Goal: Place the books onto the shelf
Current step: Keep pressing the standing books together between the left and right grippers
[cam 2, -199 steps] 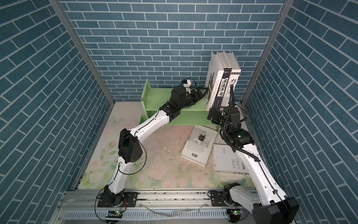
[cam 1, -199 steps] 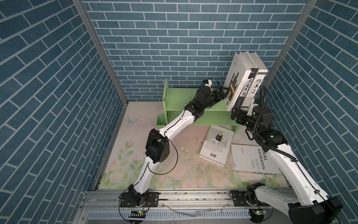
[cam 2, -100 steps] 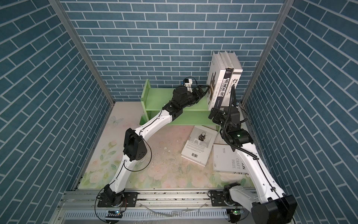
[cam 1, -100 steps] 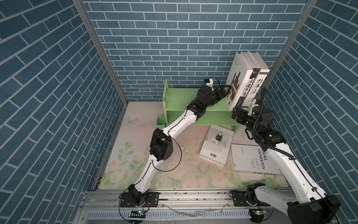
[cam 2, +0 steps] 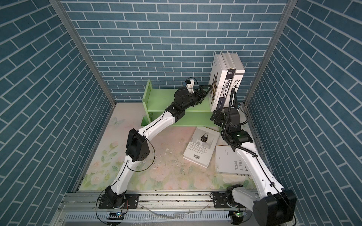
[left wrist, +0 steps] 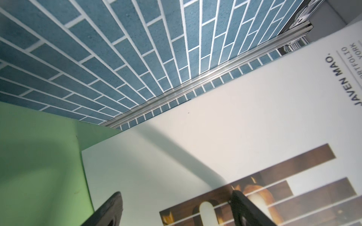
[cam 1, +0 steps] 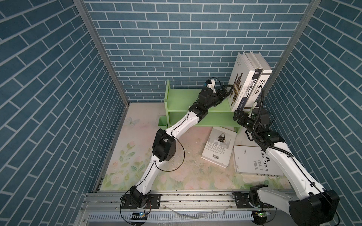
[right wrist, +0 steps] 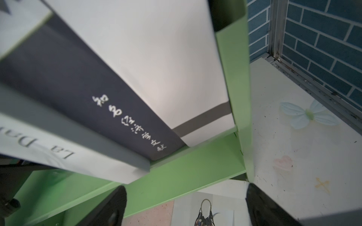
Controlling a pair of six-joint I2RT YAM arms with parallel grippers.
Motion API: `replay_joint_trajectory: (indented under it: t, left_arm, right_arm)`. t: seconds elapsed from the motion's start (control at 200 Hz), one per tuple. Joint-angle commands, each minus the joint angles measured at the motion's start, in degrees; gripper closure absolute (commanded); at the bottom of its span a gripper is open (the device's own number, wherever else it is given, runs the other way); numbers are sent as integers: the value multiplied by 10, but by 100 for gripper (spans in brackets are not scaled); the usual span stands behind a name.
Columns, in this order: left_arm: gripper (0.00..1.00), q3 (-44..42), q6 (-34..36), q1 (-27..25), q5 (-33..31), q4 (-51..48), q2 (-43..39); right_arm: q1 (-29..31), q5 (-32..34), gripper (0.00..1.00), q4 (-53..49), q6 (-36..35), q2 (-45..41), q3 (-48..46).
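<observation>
Three books stand together at the right end of the green shelf (cam 1: 180,97) (cam 2: 160,97): a white one with a brown pattern (cam 1: 240,86) (left wrist: 215,127), a dark-spined one (cam 1: 251,88) (right wrist: 78,88) and a white one with black calligraphy (cam 1: 261,88) (right wrist: 156,58). My left gripper (cam 1: 227,92) (cam 2: 205,91) (left wrist: 176,193) is open, its fingertips right at the patterned cover and nothing between them. My right gripper (cam 1: 238,116) (cam 2: 214,117) (right wrist: 187,186) hangs open below the books at the shelf's front edge. Two more books lie flat on the floor: a handbag-cover book (cam 1: 218,144) (right wrist: 205,207) and a white Loewe book (cam 1: 254,162).
Blue brick walls close in on three sides, and the right wall's metal post (cam 1: 278,64) runs just behind the standing books. The shelf's left part and lower board (cam 1: 215,119) carry nothing. The floral floor mat (cam 1: 137,156) spreads out to the left of the lying books.
My left arm has barely moved, keeping its gripper at the patterned book's cover. The right arm and the books have barely shifted.
</observation>
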Motion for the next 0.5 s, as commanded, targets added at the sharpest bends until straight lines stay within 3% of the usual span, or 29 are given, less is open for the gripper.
replay_joint_trajectory:
  t: [0.0, 0.305, 0.495]
  left_arm:
    - [12, -34, -7, 6, 12, 2, 9]
    - [12, -57, -16, 8, 16, 19, 1]
    - [12, -59, -20, 8, 20, 25, 1]
  right_arm:
    - [-6, -40, 5, 46, 13, -7, -5]
    - [-38, -62, 5, 70, 31, -22, -34]
    - [-59, -127, 5, 110, 47, -19, -43]
